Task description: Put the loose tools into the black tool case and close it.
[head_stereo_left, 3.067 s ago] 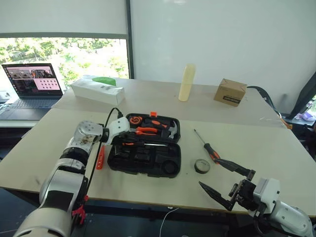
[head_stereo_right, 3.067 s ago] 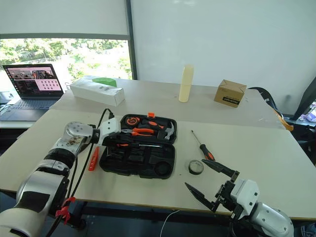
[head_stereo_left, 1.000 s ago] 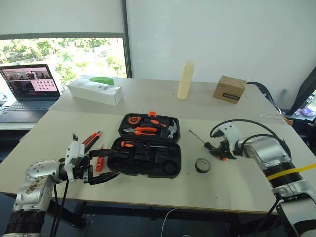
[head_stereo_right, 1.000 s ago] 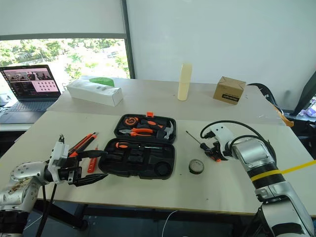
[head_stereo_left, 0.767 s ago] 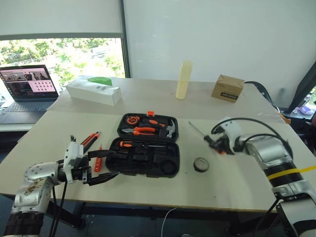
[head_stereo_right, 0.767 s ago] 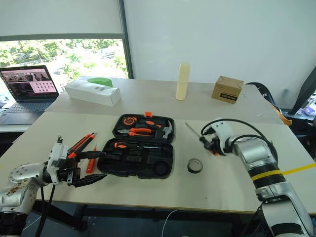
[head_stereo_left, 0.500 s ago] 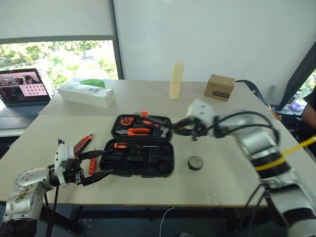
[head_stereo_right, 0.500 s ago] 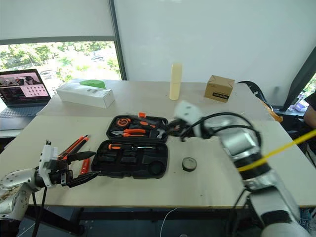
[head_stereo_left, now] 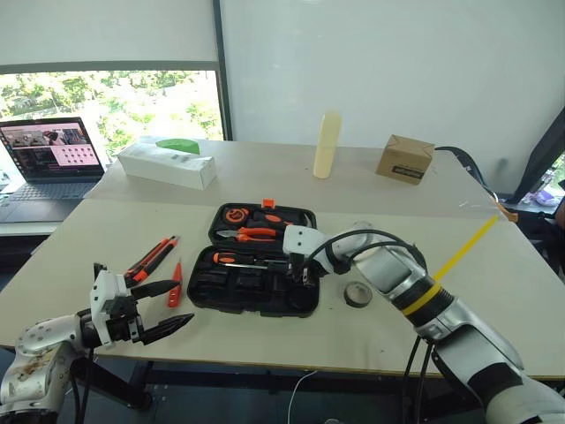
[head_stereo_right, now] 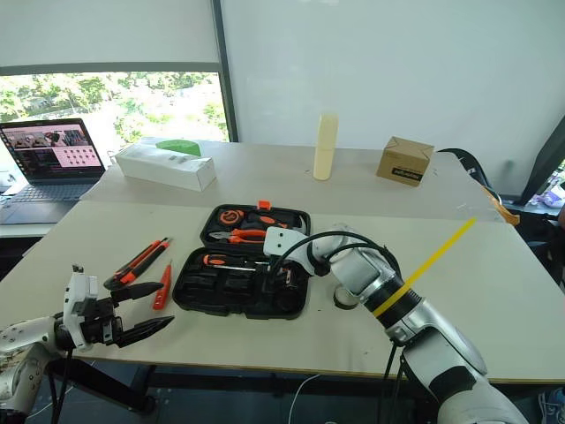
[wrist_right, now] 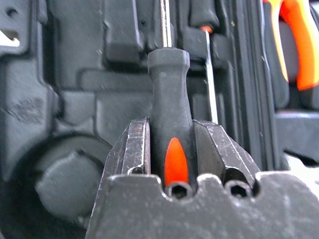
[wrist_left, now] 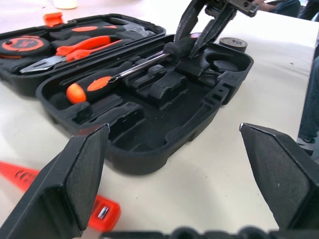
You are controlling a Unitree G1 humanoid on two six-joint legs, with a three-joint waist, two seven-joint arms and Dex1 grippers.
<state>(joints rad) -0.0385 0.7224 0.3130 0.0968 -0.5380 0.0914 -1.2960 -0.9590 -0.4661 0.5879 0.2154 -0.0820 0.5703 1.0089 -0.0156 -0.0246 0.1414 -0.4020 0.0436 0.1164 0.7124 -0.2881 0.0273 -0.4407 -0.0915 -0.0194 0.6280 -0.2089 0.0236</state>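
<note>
Holding a screwdriver (wrist_right: pixel 170 124) over the open tool case (head_stereo_left: pixel 256 283), right hand (wrist_right: pixel 169 149) clamped; one already slotted. Left hand (head_stereo_left: pixel 150 309) apart, empty. Knife (head_stereo_left: pixel 152 257), slim tool (head_stereo_left: pixel 175 288), tape roll (head_stereo_left: pixel 357 296) remain on bench (head_stereo_left: pixel 494 291).

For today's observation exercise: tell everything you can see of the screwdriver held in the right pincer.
The screwdriver has a thick black handle with an orange inlay and a slim metal shaft. The right pincer is shut on its handle, one finger on each side. It hangs tilted over the open black tool case, above the moulded slots of the near half. Another screwdriver already lies in that half.
</note>
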